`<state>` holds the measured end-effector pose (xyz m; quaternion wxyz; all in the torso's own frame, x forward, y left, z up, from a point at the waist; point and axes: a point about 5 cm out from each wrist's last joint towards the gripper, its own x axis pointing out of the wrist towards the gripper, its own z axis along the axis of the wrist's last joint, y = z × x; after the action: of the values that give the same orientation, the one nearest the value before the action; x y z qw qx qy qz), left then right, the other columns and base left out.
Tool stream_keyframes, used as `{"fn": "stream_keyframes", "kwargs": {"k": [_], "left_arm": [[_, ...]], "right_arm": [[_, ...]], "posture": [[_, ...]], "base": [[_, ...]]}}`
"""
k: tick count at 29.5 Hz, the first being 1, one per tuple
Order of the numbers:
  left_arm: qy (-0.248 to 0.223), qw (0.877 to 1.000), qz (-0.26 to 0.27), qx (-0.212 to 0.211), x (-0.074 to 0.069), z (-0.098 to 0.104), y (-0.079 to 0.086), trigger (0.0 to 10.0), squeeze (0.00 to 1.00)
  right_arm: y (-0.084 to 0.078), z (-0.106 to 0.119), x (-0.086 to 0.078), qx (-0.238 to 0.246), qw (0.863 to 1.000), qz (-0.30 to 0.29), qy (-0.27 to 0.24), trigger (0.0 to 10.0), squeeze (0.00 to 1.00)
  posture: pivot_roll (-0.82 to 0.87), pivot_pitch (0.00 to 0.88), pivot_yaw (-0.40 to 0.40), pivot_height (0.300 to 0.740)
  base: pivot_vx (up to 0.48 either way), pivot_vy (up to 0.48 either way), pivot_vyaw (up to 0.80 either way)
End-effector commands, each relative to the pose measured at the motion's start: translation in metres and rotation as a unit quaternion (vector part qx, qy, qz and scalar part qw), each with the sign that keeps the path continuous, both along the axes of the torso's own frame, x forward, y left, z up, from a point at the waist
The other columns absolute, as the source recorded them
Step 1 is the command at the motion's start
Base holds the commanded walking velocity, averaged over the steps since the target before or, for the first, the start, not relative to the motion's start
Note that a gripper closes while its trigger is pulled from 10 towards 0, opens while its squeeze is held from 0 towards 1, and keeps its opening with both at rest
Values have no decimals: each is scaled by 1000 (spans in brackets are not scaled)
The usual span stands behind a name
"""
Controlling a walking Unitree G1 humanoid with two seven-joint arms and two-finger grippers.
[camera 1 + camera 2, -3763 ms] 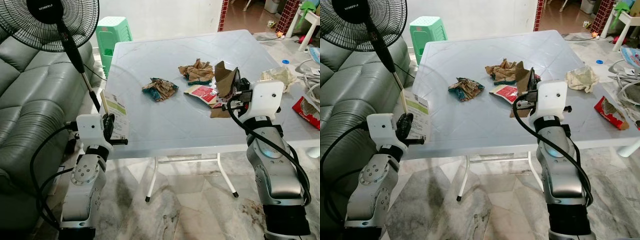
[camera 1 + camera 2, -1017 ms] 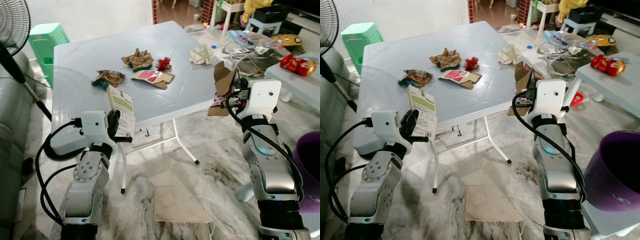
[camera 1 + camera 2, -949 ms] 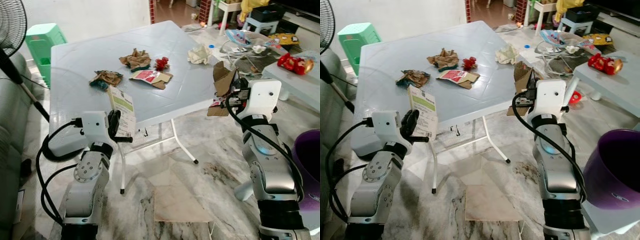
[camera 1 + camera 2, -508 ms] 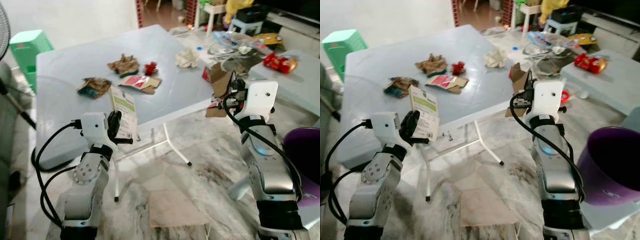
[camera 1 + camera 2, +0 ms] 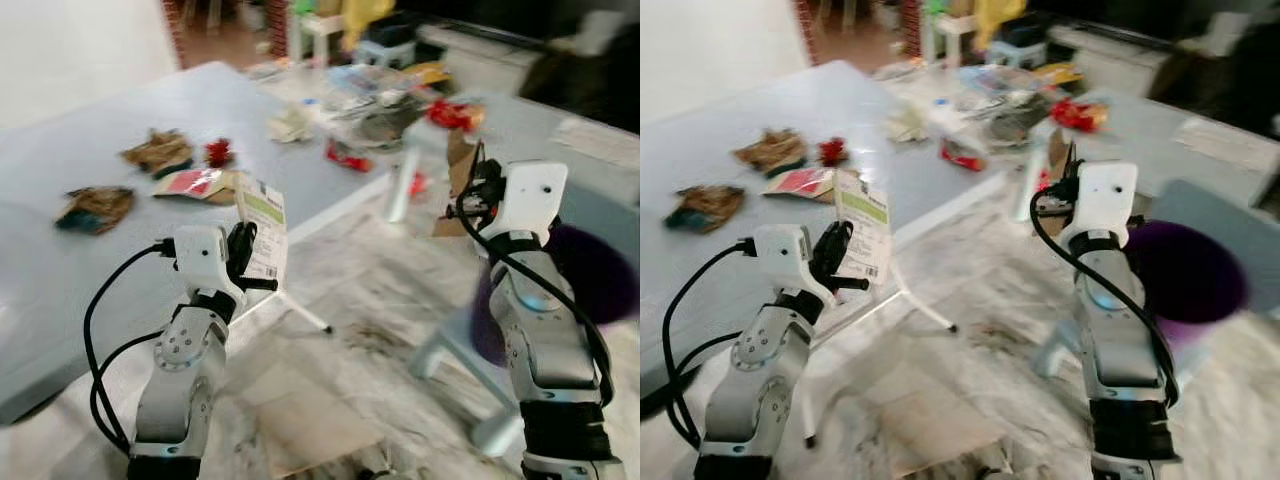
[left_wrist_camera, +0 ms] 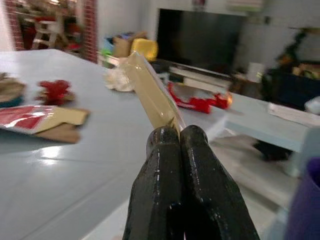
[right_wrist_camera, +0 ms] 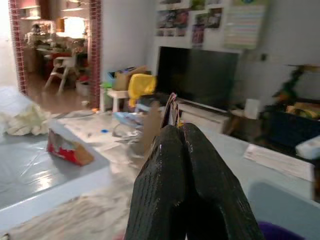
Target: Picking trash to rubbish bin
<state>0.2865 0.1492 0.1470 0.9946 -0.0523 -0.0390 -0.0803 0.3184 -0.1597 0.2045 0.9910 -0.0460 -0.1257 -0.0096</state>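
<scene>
1. White-and-green flat paper packet (image 5: 262, 228): held upright, pinched edge-on in the left gripper (image 6: 173, 136), whose black fingers are pressed together on it, just off the near edge of the pale grey plastic table (image 5: 60, 250).
2. Brown torn cardboard piece (image 5: 458, 170): clamped in the right gripper (image 7: 176, 131), raised at chest height.
3. Purple round rubbish bin (image 5: 1188, 272): on a small pale blue chair beside the right arm.
4. Marble floor (image 5: 370, 310): open between both bent, forward-pointing arms.
5. Crumpled wrappers (image 5: 160, 152): lying on the table.
</scene>
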Motion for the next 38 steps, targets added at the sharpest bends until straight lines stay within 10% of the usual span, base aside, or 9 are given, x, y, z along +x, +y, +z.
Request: {"fn": "stream_keyframes", "kwargs": {"k": [1,38], "left_arm": [[-6,1000,0,1,0,4,-1,10000,0],[-9,1000,4,21,2,4,2,10000,0]], "right_arm": [[0,4,0,-3,1000,-1,-6,10000,0],[1,2,-1,-1,1000,-3,-6,10000,0]], "posture": [[-58,61,41,740],[-57,56,52,740]], "base": [[0,0,-800],[0,0,-638]]}}
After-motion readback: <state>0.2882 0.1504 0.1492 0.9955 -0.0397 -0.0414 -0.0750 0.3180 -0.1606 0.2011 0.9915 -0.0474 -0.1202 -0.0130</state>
